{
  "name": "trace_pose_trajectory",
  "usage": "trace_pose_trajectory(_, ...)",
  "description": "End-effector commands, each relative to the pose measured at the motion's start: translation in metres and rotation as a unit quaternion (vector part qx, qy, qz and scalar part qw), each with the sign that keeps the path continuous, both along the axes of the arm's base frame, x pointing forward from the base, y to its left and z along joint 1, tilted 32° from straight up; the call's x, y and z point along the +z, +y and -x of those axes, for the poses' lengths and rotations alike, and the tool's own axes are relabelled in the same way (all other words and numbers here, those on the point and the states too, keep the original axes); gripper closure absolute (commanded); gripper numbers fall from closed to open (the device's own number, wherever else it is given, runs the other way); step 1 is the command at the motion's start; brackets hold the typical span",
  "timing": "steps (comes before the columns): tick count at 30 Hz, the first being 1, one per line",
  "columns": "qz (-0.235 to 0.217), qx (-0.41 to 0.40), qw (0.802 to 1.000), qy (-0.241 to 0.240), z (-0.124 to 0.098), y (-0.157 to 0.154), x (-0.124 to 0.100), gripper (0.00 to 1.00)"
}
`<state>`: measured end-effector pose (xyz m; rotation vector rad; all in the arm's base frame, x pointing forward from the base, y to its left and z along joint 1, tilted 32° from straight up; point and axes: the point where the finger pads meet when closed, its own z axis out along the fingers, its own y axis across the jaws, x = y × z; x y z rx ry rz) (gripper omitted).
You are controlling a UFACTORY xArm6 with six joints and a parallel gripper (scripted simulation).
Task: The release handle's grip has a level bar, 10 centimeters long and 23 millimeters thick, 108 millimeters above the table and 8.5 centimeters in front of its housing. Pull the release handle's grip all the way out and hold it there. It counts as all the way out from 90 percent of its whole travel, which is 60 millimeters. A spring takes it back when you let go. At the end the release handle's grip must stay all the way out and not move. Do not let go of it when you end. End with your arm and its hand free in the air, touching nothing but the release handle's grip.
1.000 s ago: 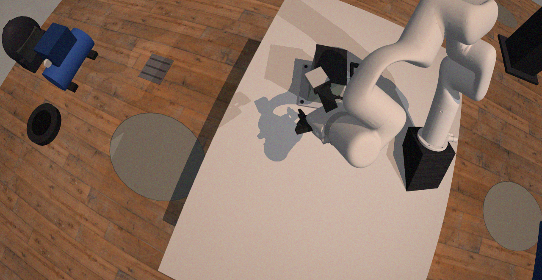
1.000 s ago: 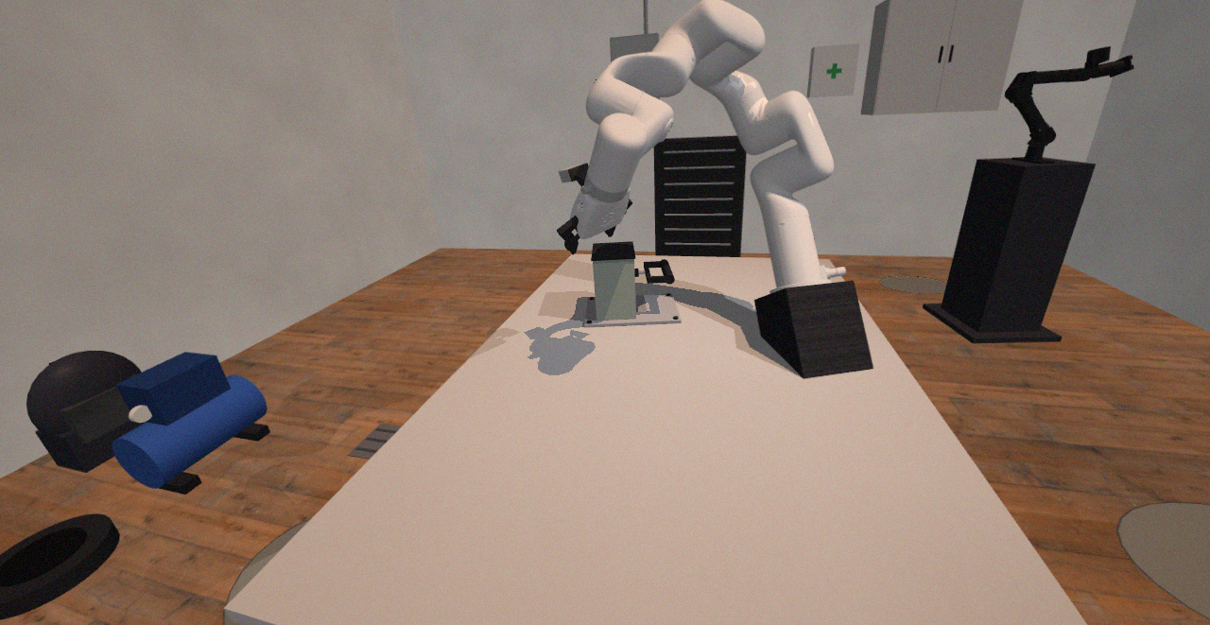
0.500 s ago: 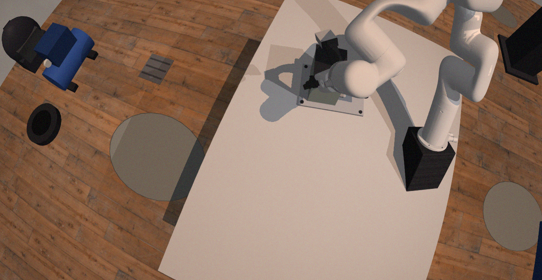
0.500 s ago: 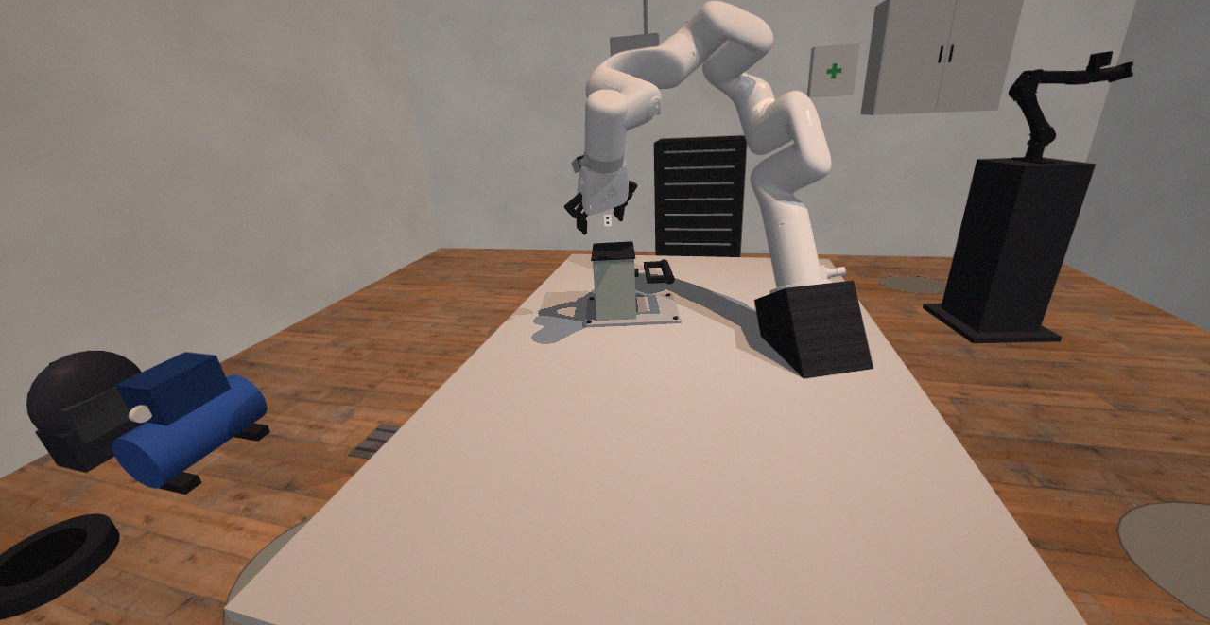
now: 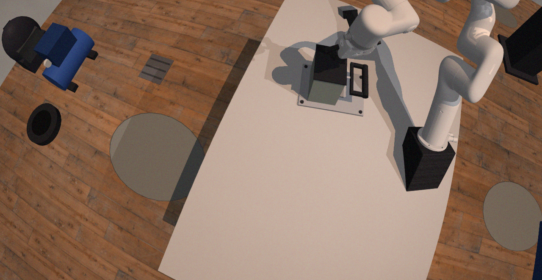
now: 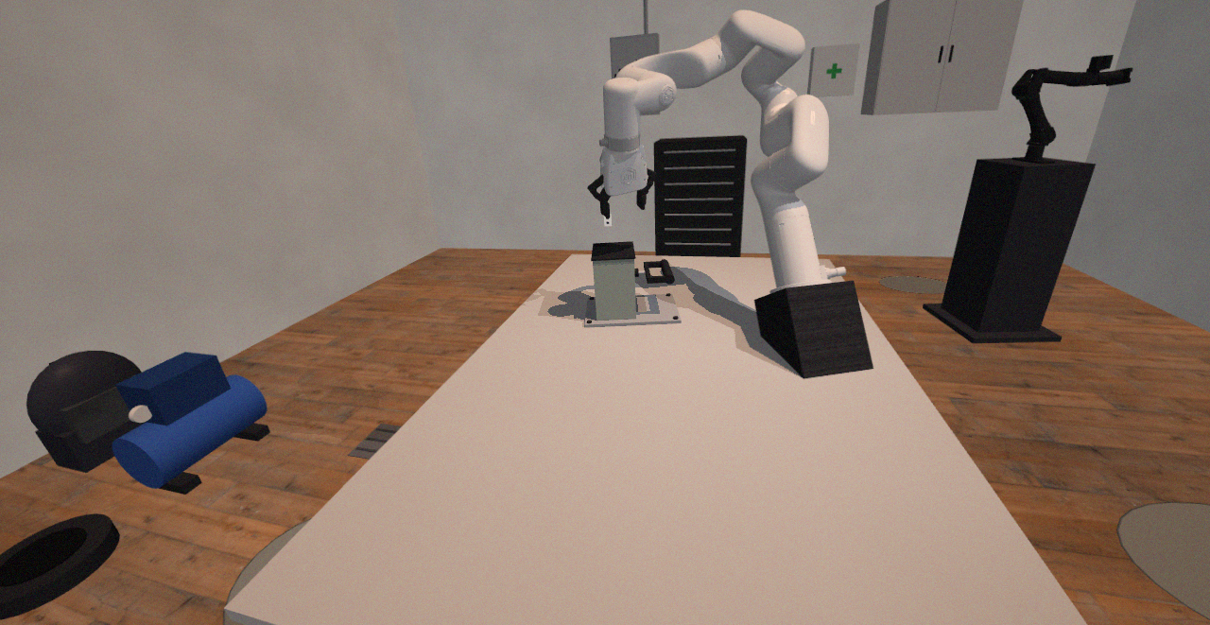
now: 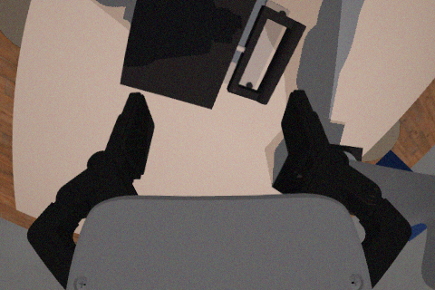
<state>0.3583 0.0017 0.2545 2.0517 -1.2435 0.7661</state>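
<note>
We see the gripper [image 6: 621, 195] hanging well above the housing [image 6: 613, 286], fingers spread wide and holding nothing. The release handle's grip [image 5: 358, 80] sits untouched beside the housing — a black loop above the base plate [image 5: 357, 109].

- White six-joint arm [image 6: 782, 155] arches high, its wrist pointing straight down.
- Black two-fingered gripper [image 6: 621, 195] hangs in the air, spread wide, holding nothing.
</note>
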Motion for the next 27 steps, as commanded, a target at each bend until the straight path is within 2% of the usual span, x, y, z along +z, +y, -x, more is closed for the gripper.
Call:
trace_pose_trajectory(1,-0.018,0.021,1.0,0.007,0.025,-0.012,0.012,0.0)
trace_pose_trajectory(3,-0.022,0.034,0.999,0.014,0.039,-0.017,0.015,0.0)
trace_pose_trajectory(5,-0.022,0.034,0.999,0.014,0.039,-0.017,0.015,0.0)
trace_pose_trajectory(7,-0.026,0.048,0.998,0.02,0.052,-0.022,0.016,0.0)
trace_pose_trajectory(13,-0.103,-0.036,0.994,-0.03,0.072,-0.051,-0.027,0.0)
trace_pose_trajectory(17,-0.14,-0.084,0.985,-0.062,0.081,-0.062,-0.048,0.0)
trace_pose_trajectory(20,-0.159,-0.11,0.978,-0.079,0.086,-0.067,-0.058,0.0)
trace_pose_trajectory(27,-0.175,-0.134,0.971,-0.096,0.09,-0.072,-0.067,0.0)
